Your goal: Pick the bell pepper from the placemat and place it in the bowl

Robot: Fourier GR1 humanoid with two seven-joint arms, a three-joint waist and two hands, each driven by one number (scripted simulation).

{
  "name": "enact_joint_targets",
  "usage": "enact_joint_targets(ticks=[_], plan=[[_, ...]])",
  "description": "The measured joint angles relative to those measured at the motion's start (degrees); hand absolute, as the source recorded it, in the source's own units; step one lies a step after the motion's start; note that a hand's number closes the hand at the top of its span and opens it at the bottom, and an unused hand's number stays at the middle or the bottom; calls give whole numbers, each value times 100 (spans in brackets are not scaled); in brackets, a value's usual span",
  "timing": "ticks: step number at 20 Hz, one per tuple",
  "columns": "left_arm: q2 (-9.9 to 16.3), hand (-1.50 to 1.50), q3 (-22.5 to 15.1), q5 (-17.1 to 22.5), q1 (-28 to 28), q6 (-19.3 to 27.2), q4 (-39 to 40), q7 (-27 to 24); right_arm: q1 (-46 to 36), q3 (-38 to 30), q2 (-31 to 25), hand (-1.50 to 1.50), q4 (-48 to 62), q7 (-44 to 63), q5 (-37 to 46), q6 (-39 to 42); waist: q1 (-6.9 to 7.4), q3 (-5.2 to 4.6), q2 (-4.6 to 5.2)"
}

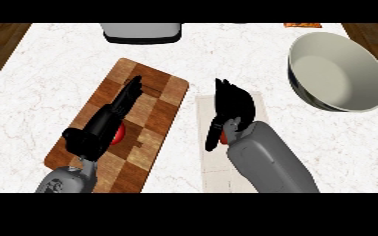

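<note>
Now the right robot hand curls round a red bell pepper over the pale rectangular placemat.

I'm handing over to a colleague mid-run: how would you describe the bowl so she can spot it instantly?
Start from the white marble counter and look to its far right side. There sits the bowl, large, round and pale grey-white with a dark outer wall. It lies right of the pale placemat under the right hand, and it is the only deep, round vessel.
</note>
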Motion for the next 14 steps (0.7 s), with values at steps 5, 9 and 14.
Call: enact_joint_targets(ticks=[5, 9, 14], plan=[[-84, 0, 17, -74, -74, 2, 56, 2, 191, 2, 8, -150, 77, -59, 432, -19, -1, 1, 6], [-76, 0, 46, -72, 46, -47, -77, 53, 342, -152, 25, -150, 273, -189, 656, -44, 20, 3, 11], [-108, 0, 127, -123, 85, -106, -69, -19, 656, -219, 72, -150, 385, -325, 864, -98, 20, 4, 14]])
